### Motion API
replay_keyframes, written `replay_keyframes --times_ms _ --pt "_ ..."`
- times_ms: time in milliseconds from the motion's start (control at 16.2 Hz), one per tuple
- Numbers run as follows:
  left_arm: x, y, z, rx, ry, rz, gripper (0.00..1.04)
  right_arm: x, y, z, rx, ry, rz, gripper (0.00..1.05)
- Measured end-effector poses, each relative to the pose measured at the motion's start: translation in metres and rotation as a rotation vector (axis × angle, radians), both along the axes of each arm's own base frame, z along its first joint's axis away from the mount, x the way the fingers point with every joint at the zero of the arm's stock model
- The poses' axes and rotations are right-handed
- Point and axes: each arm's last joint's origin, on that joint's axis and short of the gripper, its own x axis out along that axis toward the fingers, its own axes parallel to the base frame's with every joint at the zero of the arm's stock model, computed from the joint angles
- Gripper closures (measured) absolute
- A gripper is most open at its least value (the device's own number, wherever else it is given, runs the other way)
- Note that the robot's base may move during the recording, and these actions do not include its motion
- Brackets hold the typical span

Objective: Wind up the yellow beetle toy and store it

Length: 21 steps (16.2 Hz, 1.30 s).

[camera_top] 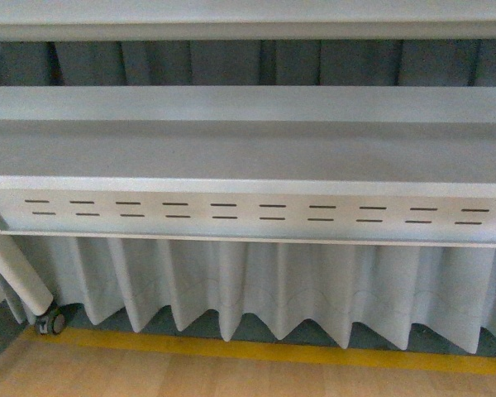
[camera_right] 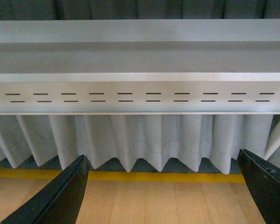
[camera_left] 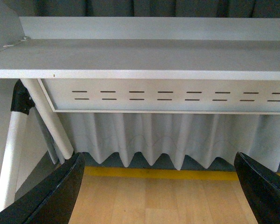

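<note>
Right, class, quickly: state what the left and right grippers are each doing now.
Left gripper: open, black fingers spread wide, holding nothing.
Right gripper: open, black fingers spread wide, holding nothing.

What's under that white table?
A slotted panel hangs below the table; beneath it a pale pleated curtain falls toward the wood floor with its yellow stripe. The curtain hides whatever lies behind it.

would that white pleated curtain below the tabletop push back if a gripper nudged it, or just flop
Probably floppy: the curtain hangs in soft folds with a free, wavy hem above the floor, so it should swing aside rather than resist. Likely light too, since the cloth looks thin.
</note>
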Motion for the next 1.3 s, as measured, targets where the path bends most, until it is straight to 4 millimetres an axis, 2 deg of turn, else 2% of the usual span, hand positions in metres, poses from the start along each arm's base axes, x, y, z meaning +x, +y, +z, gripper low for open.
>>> replay_keyframes --times_ms 1295 --pt "0.0 0.0 0.0 0.0 0.0 0.0 0.07 0.0 0.0 0.0 0.0 0.0 0.0 0.07"
